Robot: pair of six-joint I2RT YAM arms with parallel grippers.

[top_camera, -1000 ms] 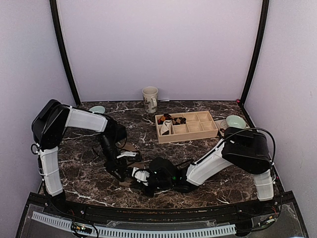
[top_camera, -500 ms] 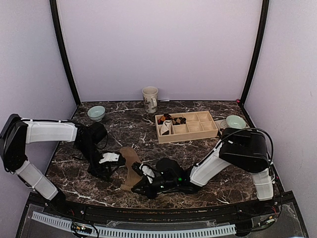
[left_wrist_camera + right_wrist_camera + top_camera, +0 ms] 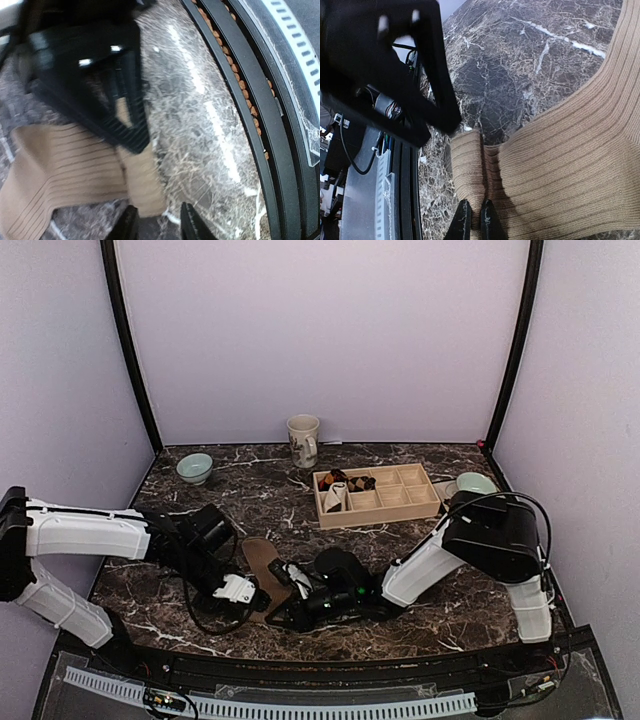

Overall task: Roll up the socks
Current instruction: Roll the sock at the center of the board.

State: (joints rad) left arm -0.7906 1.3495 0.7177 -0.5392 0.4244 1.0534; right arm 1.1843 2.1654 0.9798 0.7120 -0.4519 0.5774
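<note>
Top external view is showing the tan sock [image 3: 262,558] lying flat on the marble bench [image 3: 270,490], near the front edge. The left arm [image 3: 90,532] is leaning low over it from the left side and the right arm [image 3: 415,575] from the right side. A wooden tray [image 3: 380,517] and a mug [image 3: 303,440] are standing farther back.

Left wrist view is showing the left fingers [image 3: 129,227] standing apart, one on each side of the sock's corner. I cannot tell if they are gripping it.

Right wrist view is showing the right fingers [image 3: 464,220] clenched and pinching a fold of the sock's ribbed edge.
</note>
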